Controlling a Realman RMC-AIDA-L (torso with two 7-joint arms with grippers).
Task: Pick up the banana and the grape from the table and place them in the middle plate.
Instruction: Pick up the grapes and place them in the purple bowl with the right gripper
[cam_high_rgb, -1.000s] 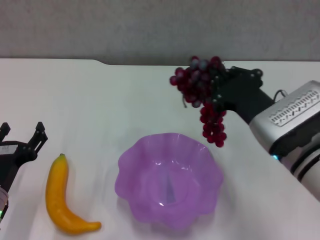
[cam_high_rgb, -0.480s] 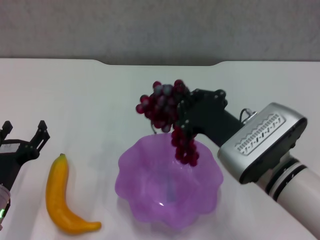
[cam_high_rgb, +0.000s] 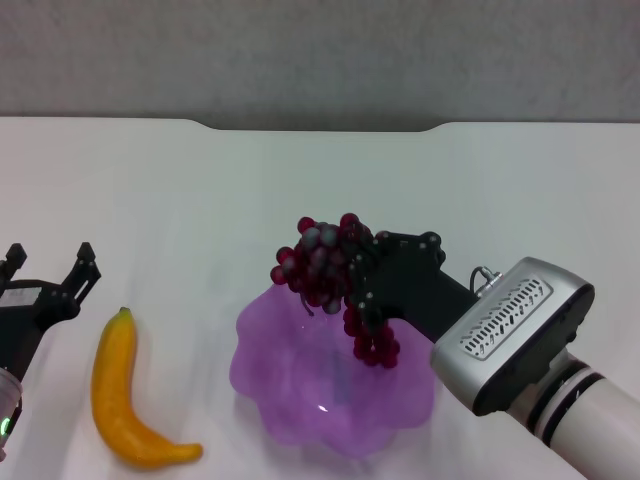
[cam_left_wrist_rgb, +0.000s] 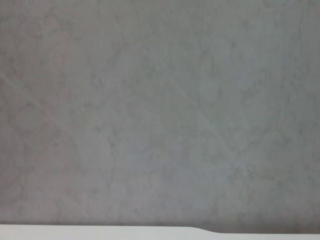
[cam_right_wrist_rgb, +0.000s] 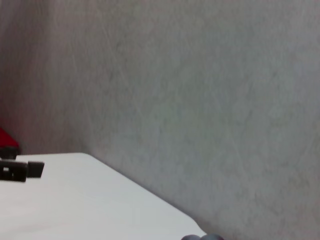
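My right gripper is shut on the grape, a dark red-purple bunch that hangs over the middle plate, with its lower end dipping inside the rim. The plate is a translucent purple bowl with a wavy rim at the front centre of the table. The banana lies on the table to the plate's left, green stem tip pointing away from me. My left gripper is open beside the banana at the left edge, empty. A few grapes show at the edge of the right wrist view.
The white table has a notched far edge against a grey wall. The left wrist view shows only the wall and a strip of table edge. A dark finger tip of the other gripper shows in the right wrist view.
My right arm has carried the grape from behind and to the right of the plate leftward and down, so that it now hangs over the plate. The left arm and the banana have not moved.
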